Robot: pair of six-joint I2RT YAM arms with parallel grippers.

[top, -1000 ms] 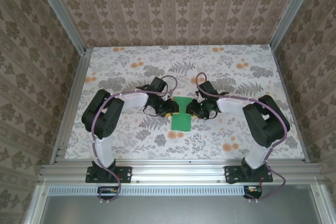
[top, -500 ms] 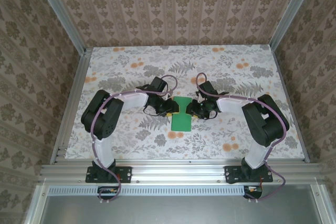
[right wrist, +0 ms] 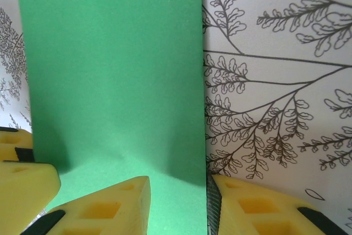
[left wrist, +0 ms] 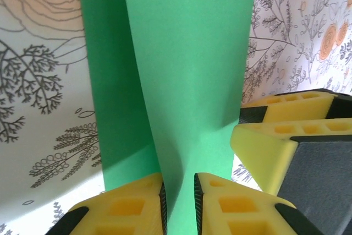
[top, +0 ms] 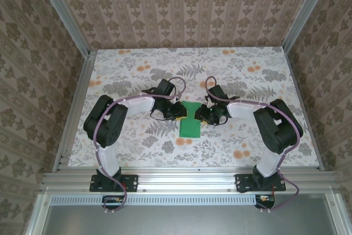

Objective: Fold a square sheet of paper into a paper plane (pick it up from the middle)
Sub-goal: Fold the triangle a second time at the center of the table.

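The square sheet of paper (top: 191,126) is bright green and lies at the table's middle, with both grippers meeting over its far end. In the left wrist view one side of the paper (left wrist: 187,53) is lifted into a curved flap over the flat part. My left gripper (left wrist: 179,182) straddles the flap's edge, its jaws a narrow gap apart with green between them. My right gripper (right wrist: 179,180) stands open across the paper's (right wrist: 110,70) right edge, one finger on the green, the other on the tabletop. From above, the left gripper (top: 183,113) and right gripper (top: 201,115) nearly touch.
The floral tabletop (top: 247,141) stretches out on all sides of the sheet, bounded by aluminium rails (top: 187,177) in front and patterned walls (top: 187,9) around. The right gripper's yellow fingers (left wrist: 275,136) sit close beside the left gripper.
My left gripper's jaws have narrowed around the lifted paper. The sheet's far end looks much the same as a second ago. The arms have barely moved.
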